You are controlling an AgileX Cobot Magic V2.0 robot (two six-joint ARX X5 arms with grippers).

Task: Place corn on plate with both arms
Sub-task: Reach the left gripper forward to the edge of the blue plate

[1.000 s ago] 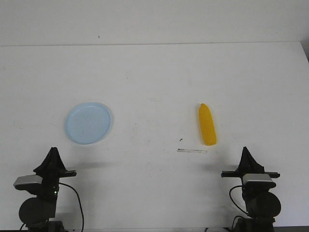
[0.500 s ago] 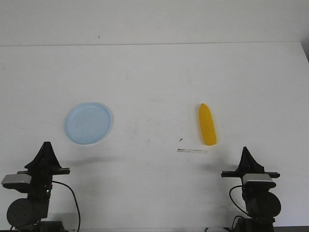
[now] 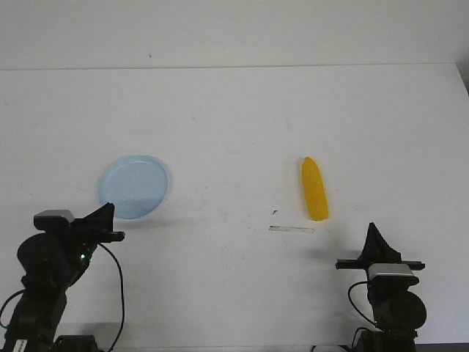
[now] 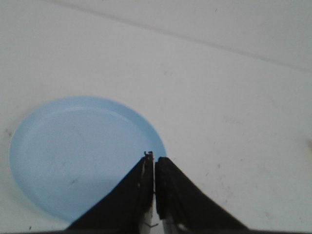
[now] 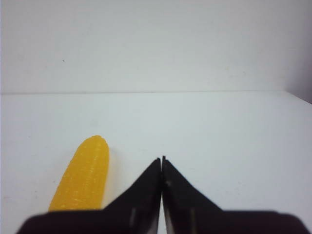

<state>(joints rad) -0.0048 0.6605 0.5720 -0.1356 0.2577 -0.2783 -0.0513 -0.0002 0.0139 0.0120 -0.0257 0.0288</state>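
Observation:
The yellow corn (image 3: 314, 189) lies on the white table right of centre, its pointed end toward the far side; the right wrist view shows the corn (image 5: 83, 174) beside the fingers. The pale blue plate (image 3: 133, 186) sits left of centre and fills much of the left wrist view as the plate (image 4: 73, 151). My left gripper (image 3: 110, 209) is raised and tilted near the plate's near edge, shut with nothing held; its tips (image 4: 154, 157) hover over the plate's rim. My right gripper (image 3: 372, 227) rests low at the front right, shut and empty, short of the corn.
A thin pale strip (image 3: 292, 229) and a small dark speck (image 3: 274, 212) lie on the table just in front of the corn. The table's far edge (image 3: 234, 67) meets a plain wall.
The left arm has lifted from its low rest at the front left and swung up and to the right toward the plate. The right arm, corn and plate have not moved.

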